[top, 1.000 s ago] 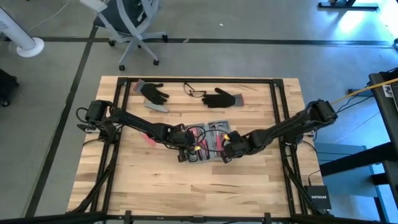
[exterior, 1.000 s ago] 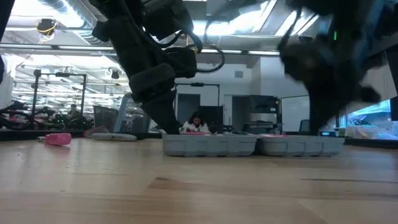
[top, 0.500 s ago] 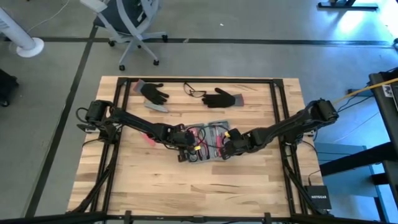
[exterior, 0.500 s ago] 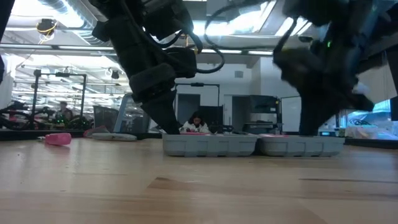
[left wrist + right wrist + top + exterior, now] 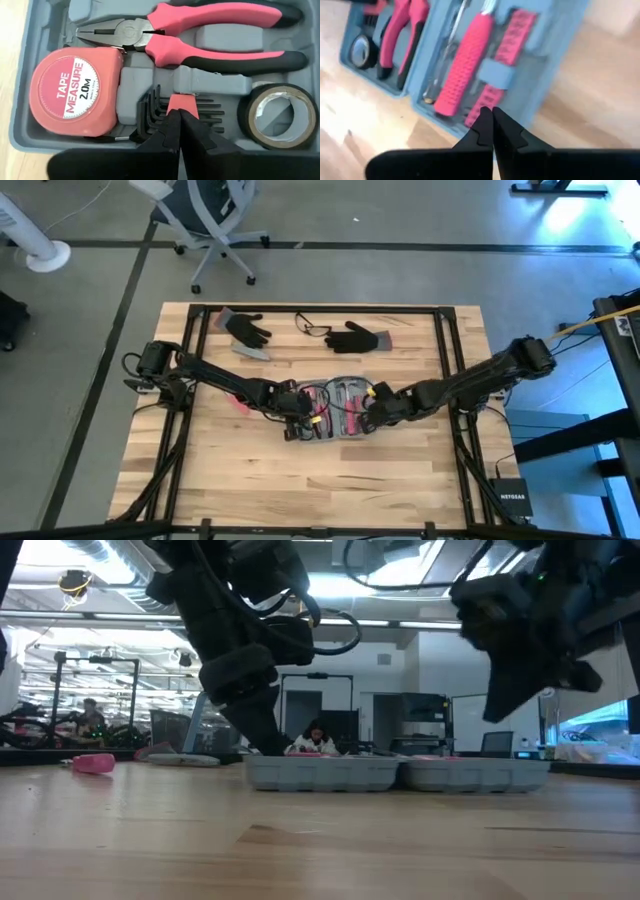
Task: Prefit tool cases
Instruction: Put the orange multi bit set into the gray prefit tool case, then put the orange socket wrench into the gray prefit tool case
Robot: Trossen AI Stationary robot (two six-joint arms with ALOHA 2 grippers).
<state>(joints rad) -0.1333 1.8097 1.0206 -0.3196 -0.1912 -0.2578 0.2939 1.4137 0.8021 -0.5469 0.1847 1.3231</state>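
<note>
From above, the open tool case (image 5: pixel 335 408) lies mid-desk (image 5: pixel 250 470) between the left end effector (image 5: pixel 312 420) and right end effector (image 5: pixel 368 413). In the wrist views, both have fingers pressed together, empty: left over the hex keys (image 5: pixel 150 112), right above the case's edge.

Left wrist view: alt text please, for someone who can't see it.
Open grey tool case with red-handled pliers, a red tape measure, black hex keys and a tape roll in moulded slots. The shut left gripper points down at the hex keys' red holder.
</note>
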